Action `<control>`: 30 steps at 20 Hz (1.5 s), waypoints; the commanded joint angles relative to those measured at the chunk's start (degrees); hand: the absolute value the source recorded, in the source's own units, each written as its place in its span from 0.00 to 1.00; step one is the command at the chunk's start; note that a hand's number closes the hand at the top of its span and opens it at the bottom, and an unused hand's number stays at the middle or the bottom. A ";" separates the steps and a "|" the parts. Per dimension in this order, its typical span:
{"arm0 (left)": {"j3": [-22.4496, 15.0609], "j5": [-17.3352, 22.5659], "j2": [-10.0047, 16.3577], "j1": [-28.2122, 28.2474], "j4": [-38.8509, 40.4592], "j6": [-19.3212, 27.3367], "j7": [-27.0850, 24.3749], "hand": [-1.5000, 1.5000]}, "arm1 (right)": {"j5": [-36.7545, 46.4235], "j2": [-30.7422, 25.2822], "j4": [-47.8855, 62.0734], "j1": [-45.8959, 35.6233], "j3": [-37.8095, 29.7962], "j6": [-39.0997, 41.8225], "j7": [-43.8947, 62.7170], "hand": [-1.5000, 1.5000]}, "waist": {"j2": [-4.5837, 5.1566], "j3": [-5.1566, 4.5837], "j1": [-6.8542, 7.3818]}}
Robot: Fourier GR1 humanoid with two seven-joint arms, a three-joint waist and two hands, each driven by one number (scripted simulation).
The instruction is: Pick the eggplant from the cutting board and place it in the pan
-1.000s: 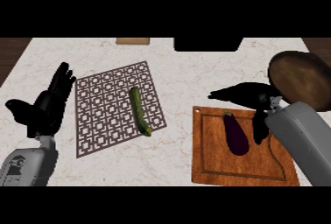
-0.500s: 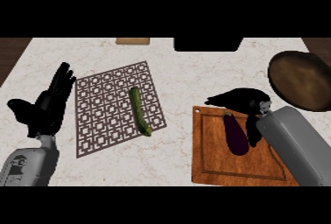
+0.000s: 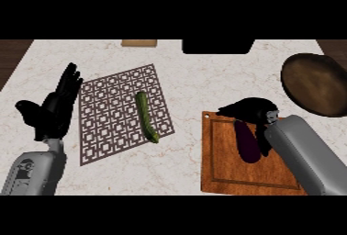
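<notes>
A dark purple eggplant [image 3: 247, 146] lies lengthwise on the wooden cutting board [image 3: 224, 170] at the lower right. My right hand [image 3: 252, 110] hovers over the eggplant's far end and hides it. The hand is open: its fingers [image 3: 261, 137] point left over the eggplant's far end, and the thumb reaches down along the eggplant's right side. The brown pan [image 3: 317, 83] sits at the right edge, beyond the board. My left hand [image 3: 53, 110] rests open at the left, fingers up.
A patterned placemat [image 3: 108, 119] lies left of centre with a green cucumber [image 3: 146, 117] on it. A black object [image 3: 218, 46] and a small wooden block [image 3: 139, 43] stand at the counter's far edge.
My right hand has moved left and toward me, from near the pan down over the eggplant's far end. The left hand has shifted slightly right, and the eggplant has stayed put.
</notes>
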 commanded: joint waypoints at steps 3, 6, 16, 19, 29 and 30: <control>-0.74 -0.09 -0.60 6.76 -4.70 -1.98 -1.40 0.50 | 3.29 1.34 3.68 0.58 0.06 -0.65 -3.20 0.00 | -0.05 0.00 0.22; -1.11 -1.88 -2.44 1.62 -0.48 1.18 -0.81 0.50 | 2.41 -0.50 -3.15 4.37 3.28 -0.73 -8.75 1.00 | -0.09 -0.01 -0.42; 1.53 -0.37 -0.20 3.53 -2.73 -1.56 -0.17 0.50 | 5.03 5.05 1.90 5.57 -1.97 -6.86 -1.51 1.00 | -0.10 -0.01 -0.33; 2.12 0.21 0.57 2.63 -2.73 -1.65 1.55 0.50 | 2.59 14.16 4.68 3.13 -12.70 -10.17 17.27 1.00 | -0.29 -0.06 -1.03; 2.40 0.82 0.71 3.98 -4.30 -2.09 1.95 0.50 | 10.13 21.60 -11.23 0.48 -17.67 -37.18 44.71 1.00 | -0.91 -0.01 -0.73; 1.08 -0.47 -1.25 4.69 -3.15 -1.12 -1.18 0.50 | 10.13 21.63 -12.81 0.67 -16.86 -39.42 46.65 1.00 | -0.63 -0.04 -0.83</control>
